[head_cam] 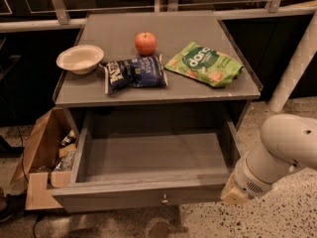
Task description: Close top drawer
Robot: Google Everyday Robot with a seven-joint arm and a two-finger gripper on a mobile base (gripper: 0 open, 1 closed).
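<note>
The top drawer [148, 195] is a wide grey wooden drawer, pulled far out of the cabinet and empty inside. Its flat front panel faces me at the bottom, with a small round metal knob [164, 199] in the middle. My white arm [282, 150] comes in from the right. The gripper [232, 194] sits at the right end of the drawer's front panel, close to or touching its corner. Its tan tip shows beside the panel.
On the cabinet top [198, 90] lie a white bowl [79, 58], a red apple [146, 42], a dark blue chip bag [134, 72] and a green snack bag [204, 63]. An open cardboard box [42, 155] stands on the floor at the left. A white post [294, 63] rises at the right.
</note>
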